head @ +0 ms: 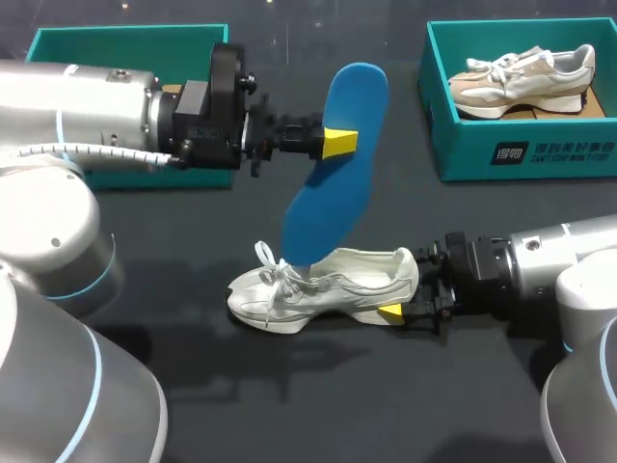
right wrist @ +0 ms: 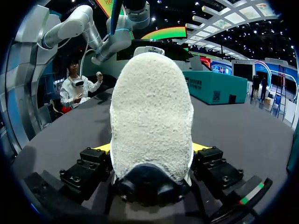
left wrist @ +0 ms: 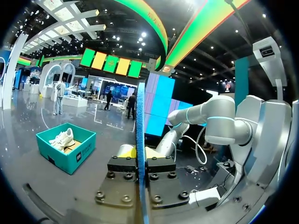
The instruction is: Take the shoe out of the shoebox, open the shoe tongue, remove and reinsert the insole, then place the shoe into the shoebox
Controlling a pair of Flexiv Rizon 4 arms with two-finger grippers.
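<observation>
Over dark table (head: pixel 193 405): pinches light, probably floppy insole (head: pixel 333 193) mid-length with left gripper (head: pixel 339 143), lower end at six o'clock above shoe (head: pixel 318 285); clamps likely firmer heel (head: pixel 405 272), three o'clock, with right gripper (head: pixel 390 313).

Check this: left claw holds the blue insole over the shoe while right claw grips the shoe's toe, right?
Wrong end: the right claw grips the shoe by its heel, as the head view shows. The left claw does hold the blue insole over it.
</observation>
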